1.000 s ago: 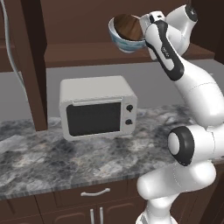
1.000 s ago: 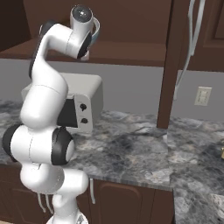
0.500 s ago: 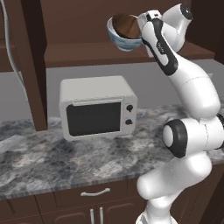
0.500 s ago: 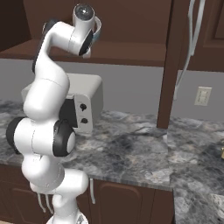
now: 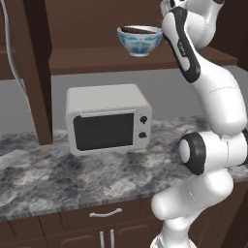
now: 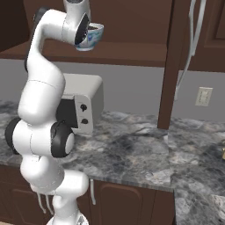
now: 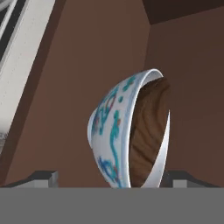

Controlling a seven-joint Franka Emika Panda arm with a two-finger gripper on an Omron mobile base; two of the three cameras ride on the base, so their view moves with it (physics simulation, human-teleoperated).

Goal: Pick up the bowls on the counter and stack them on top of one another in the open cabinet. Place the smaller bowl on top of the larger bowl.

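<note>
Though patterned, larger bowl (image 5: pixel 139 44) without lettering.

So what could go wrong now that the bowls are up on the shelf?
1. The white patterned bowl with the wooden bowl nested inside stands near the front edge of the cabinet shelf. A nudge might tip it off toward the microwave.
2. The gripper sits very close to the bowls. Its fingers seem spread, and pulling back crookedly could catch the rim.
</note>
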